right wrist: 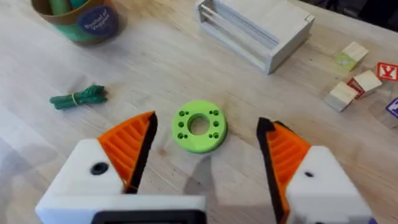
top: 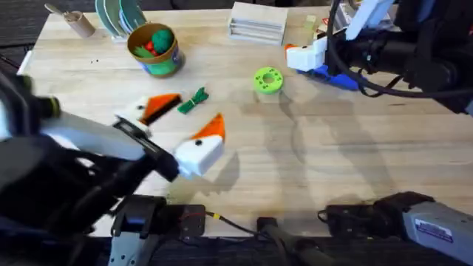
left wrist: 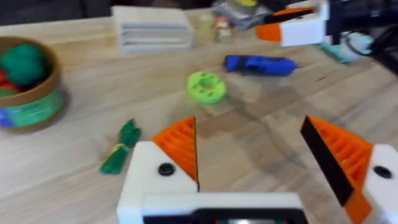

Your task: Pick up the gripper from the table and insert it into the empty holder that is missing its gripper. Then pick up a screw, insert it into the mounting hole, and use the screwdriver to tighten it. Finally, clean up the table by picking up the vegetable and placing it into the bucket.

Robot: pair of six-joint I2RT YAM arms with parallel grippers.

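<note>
Overhead, left side: bucket (top: 155, 50) near the desk's (top: 281, 177) far edge, holding toys
Left end effector (top: 185, 133): released, fingers spread, low over the desk, grasping nothing
Vegetable (top: 194, 101): flat on the desk, just beside the left end effector, well apart from the bucket
Green disc (top: 267, 80): middle of the desk
Screwdriver (top: 336, 76): lying right of the disc
Right end effector (right wrist: 205, 155): released, hovering above the disc
Step, as judged: final cleanup
Next: close on the vegetable, carry to the bucket

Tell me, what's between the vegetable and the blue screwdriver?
The lime-green disc lies between the vegetable and the screwdriver, seen in the left wrist view; otherwise bare wood.
</note>
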